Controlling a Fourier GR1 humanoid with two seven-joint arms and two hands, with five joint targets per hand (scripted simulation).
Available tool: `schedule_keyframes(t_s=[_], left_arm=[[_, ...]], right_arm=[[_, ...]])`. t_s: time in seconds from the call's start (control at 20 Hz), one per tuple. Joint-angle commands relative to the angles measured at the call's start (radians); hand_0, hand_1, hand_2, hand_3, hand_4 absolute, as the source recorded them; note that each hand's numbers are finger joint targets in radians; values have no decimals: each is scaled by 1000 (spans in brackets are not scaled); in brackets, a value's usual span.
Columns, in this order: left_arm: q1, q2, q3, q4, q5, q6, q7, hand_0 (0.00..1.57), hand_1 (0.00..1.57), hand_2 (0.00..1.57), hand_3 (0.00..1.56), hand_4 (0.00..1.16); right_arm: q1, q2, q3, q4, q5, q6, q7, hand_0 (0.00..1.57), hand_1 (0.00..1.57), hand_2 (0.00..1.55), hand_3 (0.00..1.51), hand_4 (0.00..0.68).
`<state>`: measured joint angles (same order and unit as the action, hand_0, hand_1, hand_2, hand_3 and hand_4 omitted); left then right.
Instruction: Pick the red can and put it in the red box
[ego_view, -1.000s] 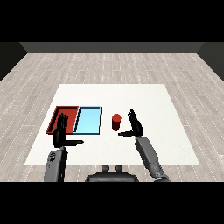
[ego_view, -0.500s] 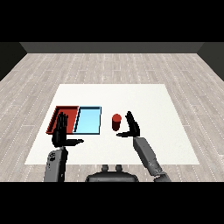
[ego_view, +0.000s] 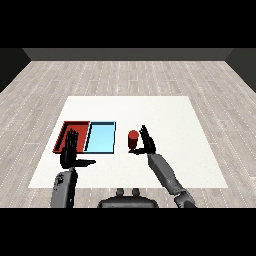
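The right hand (ego_view: 146, 141), fingers straight and spread, stands just right of the upright red can (ego_view: 132, 139) near mid-frame; contact is hard to judge, perhaps the thumb touches. The left hand (ego_view: 70, 150), also held flat and spread, hovers over the red tray (ego_view: 65, 131) at left, beside the light blue tray (ego_view: 101, 138).

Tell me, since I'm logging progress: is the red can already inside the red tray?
No, the red can stands on the white table, right of the light blue tray, beside the right robot hand.
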<state>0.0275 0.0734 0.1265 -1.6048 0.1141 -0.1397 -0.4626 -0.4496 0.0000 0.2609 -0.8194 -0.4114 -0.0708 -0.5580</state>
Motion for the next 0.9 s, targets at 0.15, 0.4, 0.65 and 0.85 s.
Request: schedule_keyframes(t_s=[0.15,0.4,0.65,0.85], left_arm=[[28,11,31,70,16,-40,-99,0,0,0,0,0],[29,17,29,-48,47,-22,27,0,0,0,0,0],[1,-5,4,-35,21,4,28,0,0,0,0,0],[63,-21,-13,-60,2,7,-6,0,0,0,0,0]], right_arm=[[26,0,25,-29,-6,-6,18,0,0,0,0,0],[-97,0,95,148,-104,-44,-56,0,0,0,0,0],[-194,0,167,238,-224,-82,-90,0,0,0,0,0],[-173,0,108,218,-180,-34,-32,0,0,0,0,0]])
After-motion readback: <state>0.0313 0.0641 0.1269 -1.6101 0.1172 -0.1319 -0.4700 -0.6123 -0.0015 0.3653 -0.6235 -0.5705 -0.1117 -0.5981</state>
